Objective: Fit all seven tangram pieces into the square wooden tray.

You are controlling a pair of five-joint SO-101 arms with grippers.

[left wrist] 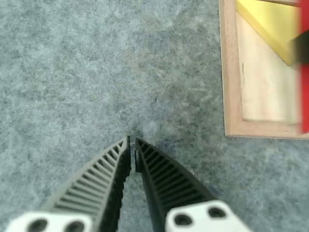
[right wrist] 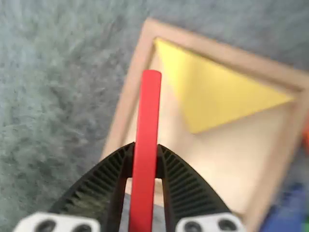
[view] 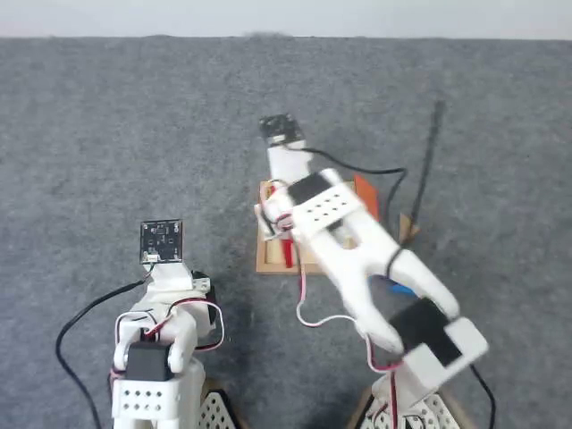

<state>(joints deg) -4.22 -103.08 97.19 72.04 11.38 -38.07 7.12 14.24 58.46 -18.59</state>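
**High view and both wrist views.** The square wooden tray [view: 263, 255] is seen on the grey carpeted desk [view: 134, 116], largely covered by the right arm [view: 357, 255], which is stretched over it. The left arm [view: 161, 313] is drawn back at the near edge of the desk, well apart from the tray.

**Right wrist view.** The red tangram piece [right wrist: 147, 111] is pinched edge-on between the fingers [right wrist: 108, 179] of the right gripper [right wrist: 144, 147]. It is held over the tray [right wrist: 126, 94], close to one rim. Whether it touches the tray floor cannot be told. The yellow triangle [right wrist: 212, 94] lies flat inside the tray with its long edge along a rim. The rest of the tray floor in view is bare wood.

**Left wrist view.** The fingers [left wrist: 101, 179] of the left gripper [left wrist: 132, 141] are pressed together over the carpet, with nothing between them. A corner of the tray [left wrist: 231, 72] is shown to one side, with the yellow triangle [left wrist: 270, 21] and the red tangram piece [left wrist: 304, 72] in it.

**Other pieces.** An orange piece [view: 366, 195] is seen at the tray's edge beside the right arm. A blue piece [view: 402, 288] is seen on the desk, partly hidden under that arm.
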